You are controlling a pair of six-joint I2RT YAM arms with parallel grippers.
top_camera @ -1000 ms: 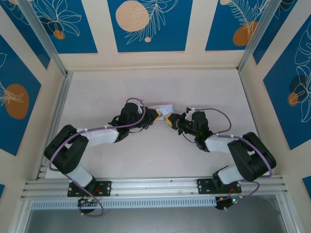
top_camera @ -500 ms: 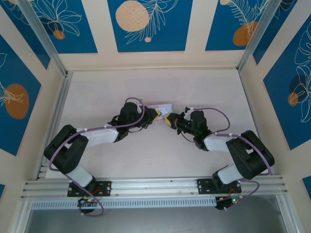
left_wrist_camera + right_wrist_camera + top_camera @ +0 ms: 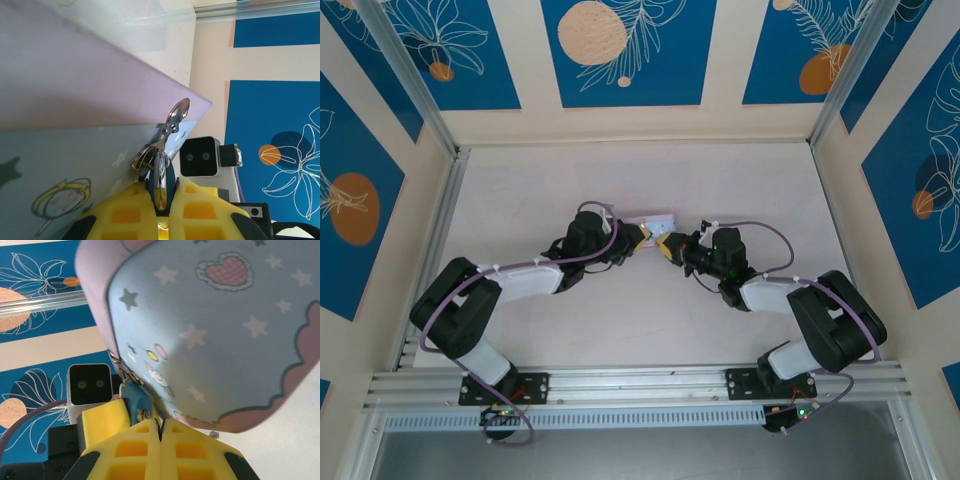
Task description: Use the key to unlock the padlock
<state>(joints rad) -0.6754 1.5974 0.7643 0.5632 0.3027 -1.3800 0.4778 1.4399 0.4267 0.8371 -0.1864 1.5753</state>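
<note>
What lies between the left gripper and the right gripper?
The teal padlock, at the edge of the tin; the right wrist view shows it most clearly.

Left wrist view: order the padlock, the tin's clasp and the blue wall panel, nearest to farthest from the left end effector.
1. padlock: pinched between the left end effector's pads.
2. clasp: just above, at the tin's corner.
3. wall panel: far behind, on the right.

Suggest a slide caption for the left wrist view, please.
Left gripper shut on the teal padlock at the edge of the pale blue tin.
</note>
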